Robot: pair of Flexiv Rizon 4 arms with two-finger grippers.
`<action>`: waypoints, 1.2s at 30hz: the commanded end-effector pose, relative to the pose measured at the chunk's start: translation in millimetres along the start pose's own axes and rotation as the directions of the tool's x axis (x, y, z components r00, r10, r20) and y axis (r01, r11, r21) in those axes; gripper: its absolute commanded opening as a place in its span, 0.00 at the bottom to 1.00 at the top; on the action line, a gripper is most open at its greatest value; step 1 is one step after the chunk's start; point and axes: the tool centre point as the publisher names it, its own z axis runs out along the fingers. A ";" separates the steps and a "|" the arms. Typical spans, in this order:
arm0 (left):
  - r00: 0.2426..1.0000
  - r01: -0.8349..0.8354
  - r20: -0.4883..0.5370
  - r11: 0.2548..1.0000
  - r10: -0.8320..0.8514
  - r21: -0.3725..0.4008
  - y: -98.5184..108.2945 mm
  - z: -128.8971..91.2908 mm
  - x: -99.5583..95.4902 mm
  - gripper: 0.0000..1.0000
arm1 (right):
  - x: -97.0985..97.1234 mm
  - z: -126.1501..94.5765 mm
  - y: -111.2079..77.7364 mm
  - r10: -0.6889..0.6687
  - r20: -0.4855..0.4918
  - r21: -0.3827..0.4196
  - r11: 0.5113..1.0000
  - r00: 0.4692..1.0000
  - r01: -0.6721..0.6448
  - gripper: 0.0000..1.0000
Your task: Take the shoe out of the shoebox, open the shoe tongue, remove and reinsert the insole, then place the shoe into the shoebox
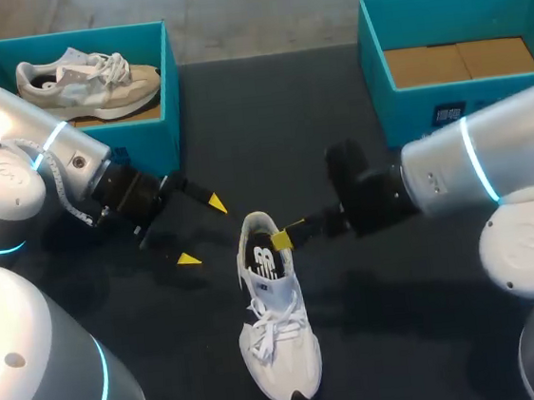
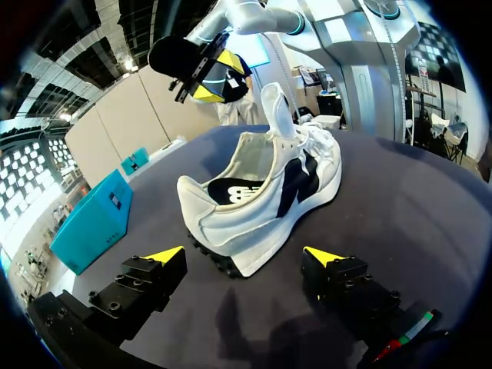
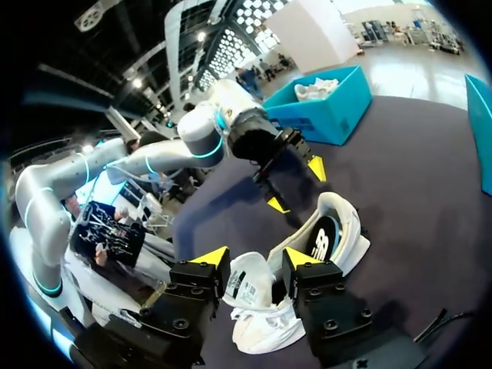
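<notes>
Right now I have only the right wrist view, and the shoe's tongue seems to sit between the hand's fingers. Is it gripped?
Observer: No. In the left wrist view the tongue stands upright, with a visible gap between it and the right hand.
Operator: Is there a shoe in the shoebox on that arm's side?
Observer: No. The head view shows the right shoebox holding only its brown cardboard floor.

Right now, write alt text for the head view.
A white shoe lies on the dark table, heel away from the robot, right gripper at its collar and the open left gripper beside it. A second shoe sits in the left shoebox; the right shoebox holds none.
</notes>
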 end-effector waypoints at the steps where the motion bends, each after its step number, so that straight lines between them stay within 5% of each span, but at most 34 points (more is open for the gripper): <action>1: 1.000 -0.001 -0.002 1.000 0.001 -0.001 0.2 -0.3 0.0 1.00 | 10.0 -4.4 7.6 0.013 0.259 0.100 0.994 0.966 -0.041 0.32; 5: 1.000 -0.001 -0.002 1.000 0.001 -0.001 0.2 -0.3 0.0 1.00 | 15.5 -5.5 11.7 0.019 0.329 0.116 0.991 0.944 -0.060 0.22; 8: 1.000 -0.001 -0.002 1.000 0.001 -0.001 0.2 -0.3 0.0 1.00 | 19.7 -6.1 14.3 0.030 0.403 0.131 0.987 0.915 -0.089 0.00; 15: 1.000 -0.001 -0.002 1.000 0.001 -0.001 0.2 -0.3 0.0 1.00 | 30.4 -8.8 18.3 0.084 0.582 0.133 0.971 0.809 -0.197 0.00; 30: 1.000 -0.001 -0.002 1.000 0.001 -0.001 0.2 -0.3 0.0 1.00 | 33.6 -9.4 18.4 0.084 0.588 0.131 0.972 0.804 -0.197 0.00; 36: 0.998 0.055 0.027 0.992 -0.052 -0.115 -3.2 -8.7 1.8 1.00 | 30.4 9.0 21.2 0.087 0.617 0.138 0.966 0.782 -0.217 0.00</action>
